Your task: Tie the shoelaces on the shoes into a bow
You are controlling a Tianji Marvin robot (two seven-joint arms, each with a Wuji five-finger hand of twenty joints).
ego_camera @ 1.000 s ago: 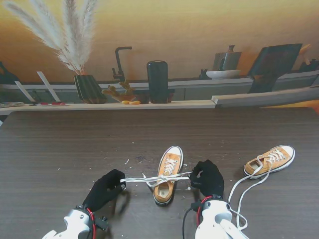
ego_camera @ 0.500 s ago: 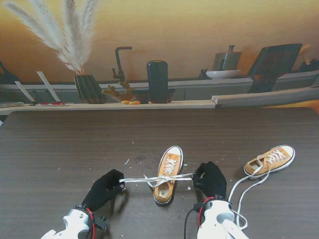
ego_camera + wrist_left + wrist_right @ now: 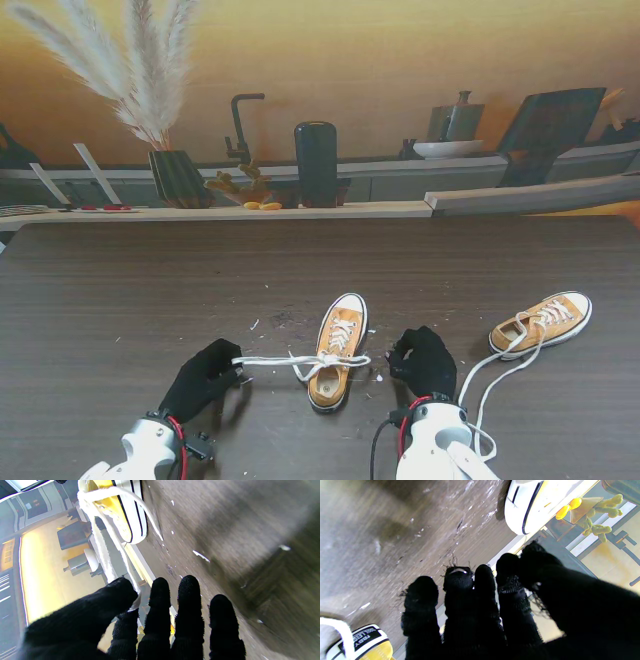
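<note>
The shoes lie as they did half a second ago. The middle shoe (image 3: 337, 350) lies between both hands, the second shoe (image 3: 545, 320) farther right. The left hand (image 3: 203, 378) still pinches the lace (image 3: 270, 362) between thumb and forefinger and has drawn left. The right hand (image 3: 426, 362) no longer holds lace; its fingers (image 3: 480, 585) are partly open, and the right lace end has gone slack beside the shoe.

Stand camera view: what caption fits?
Left hand pinches a lace from the nearer shoe; right hand beside it.
</note>
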